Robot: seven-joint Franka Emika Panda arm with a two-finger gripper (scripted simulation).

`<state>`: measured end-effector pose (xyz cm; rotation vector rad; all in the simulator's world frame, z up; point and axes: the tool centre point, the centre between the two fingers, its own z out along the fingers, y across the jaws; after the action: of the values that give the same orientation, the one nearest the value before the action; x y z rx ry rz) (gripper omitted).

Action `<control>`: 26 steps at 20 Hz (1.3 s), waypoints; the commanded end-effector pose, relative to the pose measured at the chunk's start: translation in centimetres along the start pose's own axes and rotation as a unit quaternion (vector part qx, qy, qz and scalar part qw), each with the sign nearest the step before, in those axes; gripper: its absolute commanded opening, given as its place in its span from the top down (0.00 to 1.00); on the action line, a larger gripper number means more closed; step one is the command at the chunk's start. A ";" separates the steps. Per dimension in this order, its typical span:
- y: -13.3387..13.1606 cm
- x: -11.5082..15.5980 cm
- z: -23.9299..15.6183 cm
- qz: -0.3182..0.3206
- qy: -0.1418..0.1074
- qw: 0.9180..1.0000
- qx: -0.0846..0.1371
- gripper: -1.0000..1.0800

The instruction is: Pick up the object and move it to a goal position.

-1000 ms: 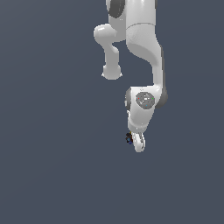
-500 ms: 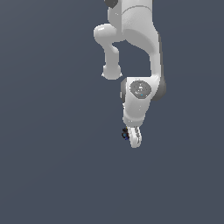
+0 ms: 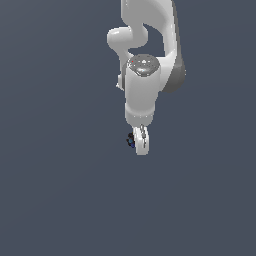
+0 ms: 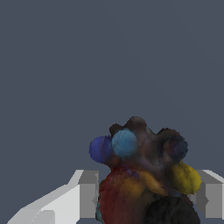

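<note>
The main risk is that the object slips out of the hand on the way to the goal: it is a knobbly, uneven lump of rounded bumps in red, blue, yellow and dark brown, so the flat fingers probably bear on only a few high spots, and a quick swing or a sudden stop could roll it loose. In the wrist view the lump sits between the two white fingers, one close against each flank, so the hand is clenched on the object. In the exterior view only a small dark speck shows, against the fingertips on the exterior view's left, which suggests the hold is near the tips and not deep; that too would make a drop easier. No goal marker shows in either view, so overshooting cannot be judged. The arm hangs down from the top of the exterior view, its wrist straight above the hand, fingers pointing down over the plain grey-blue ground; whether the lump is clear of that surface cannot be told.
</note>
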<state>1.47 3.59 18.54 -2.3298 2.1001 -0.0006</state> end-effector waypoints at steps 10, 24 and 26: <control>1.2 6.8 -12.9 0.000 0.001 1.000 -0.001 1.00; 1.8 13.6 -26.1 -0.001 0.002 1.000 -0.002 1.00; 1.8 14.3 -27.4 -0.001 0.002 1.000 -0.002 1.00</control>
<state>1.05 -10.41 44.83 -2.3349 2.1012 -0.0004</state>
